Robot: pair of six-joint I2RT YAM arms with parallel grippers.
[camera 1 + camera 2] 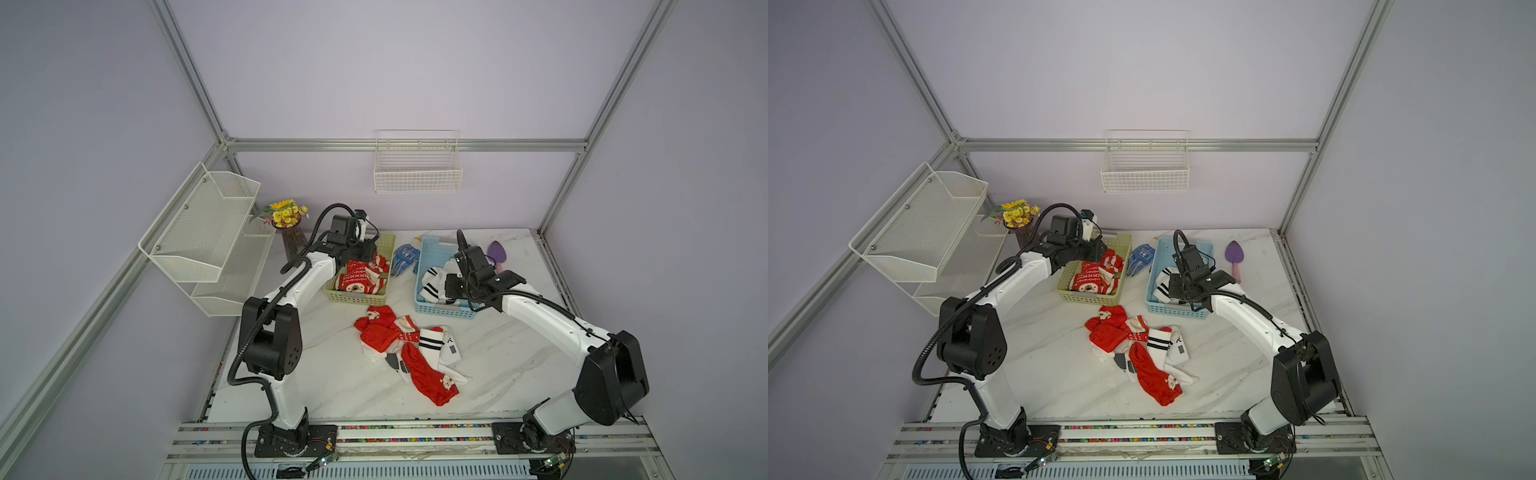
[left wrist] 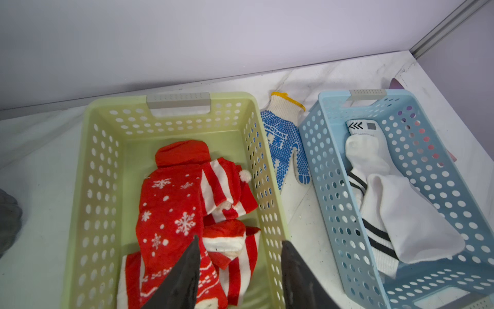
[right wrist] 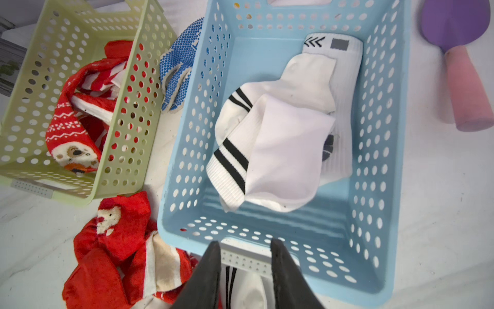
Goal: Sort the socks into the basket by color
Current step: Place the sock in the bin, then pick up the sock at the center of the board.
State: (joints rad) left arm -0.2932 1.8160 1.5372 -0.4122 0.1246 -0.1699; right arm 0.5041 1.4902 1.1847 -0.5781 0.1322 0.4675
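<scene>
Red socks [image 2: 171, 203] lie in the green basket [image 2: 101, 160], and my left gripper [image 2: 242, 240] hovers open over them with nothing between its fingers. White socks [image 3: 283, 144] with black stripes lie in the blue basket [image 3: 187, 133]. Above that basket's near rim my right gripper [image 3: 245, 242] stands open and empty. In both top views a pile remains on the table in front of the baskets: red socks [image 1: 382, 332] [image 1: 1113, 332] tangled with a white striped sock [image 1: 432, 340]. Part of that pile shows below my right gripper's fingers in the right wrist view.
Blue dotted gloves [image 1: 405, 257] lie between the two baskets. A purple trowel [image 1: 496, 253] rests right of the blue basket. A vase of flowers [image 1: 291, 232] and a white mesh rack [image 1: 208, 237] stand at the back left. A wire basket [image 1: 417, 166] hangs on the back wall.
</scene>
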